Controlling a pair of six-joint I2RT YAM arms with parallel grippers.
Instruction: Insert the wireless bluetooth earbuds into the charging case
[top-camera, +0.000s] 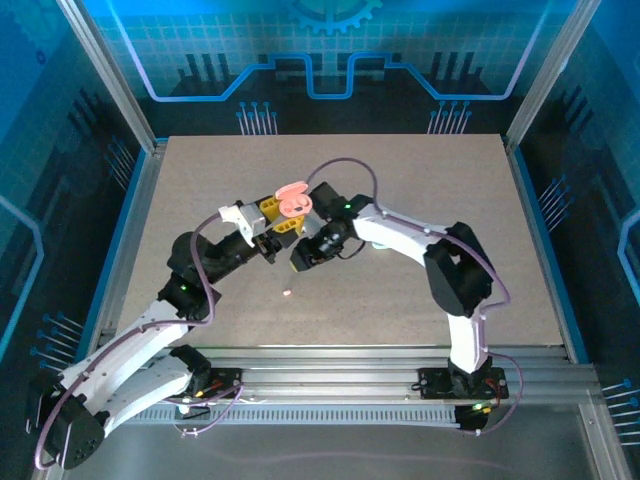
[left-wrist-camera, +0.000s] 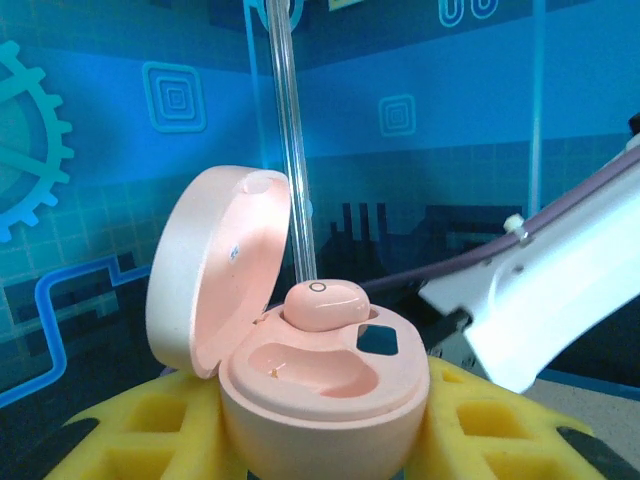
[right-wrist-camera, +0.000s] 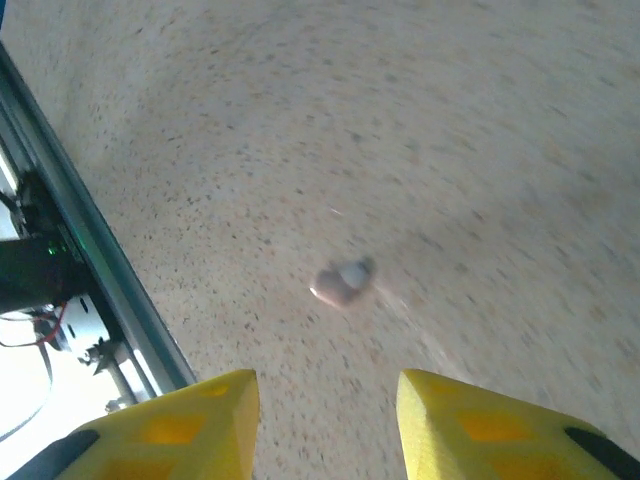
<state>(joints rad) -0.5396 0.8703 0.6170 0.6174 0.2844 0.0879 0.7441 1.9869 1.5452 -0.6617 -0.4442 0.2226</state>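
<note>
My left gripper (top-camera: 281, 217) is shut on a pale pink charging case (left-wrist-camera: 325, 405), its yellow fingers (left-wrist-camera: 135, 425) pressing both sides of the base. The lid (left-wrist-camera: 215, 265) stands open to the left. One pink earbud (left-wrist-camera: 325, 303) sits in the far slot, and the near slot (left-wrist-camera: 310, 365) is bare. A second pink earbud (right-wrist-camera: 342, 281) lies loose on the table, blurred, ahead of my right gripper (right-wrist-camera: 328, 415). That gripper is open with nothing between its fingertips. From above, the case (top-camera: 292, 200) is held over the table's middle, the right gripper (top-camera: 300, 257) is just below it, and the loose earbud (top-camera: 288, 292) lies nearer the front.
The right arm's white link (left-wrist-camera: 560, 300) passes close to the right of the case. A metal rail (right-wrist-camera: 95, 260) borders the speckled table (top-camera: 420, 180) on the left of the right wrist view. A pale green thing (top-camera: 381, 244) peeks from under the right arm.
</note>
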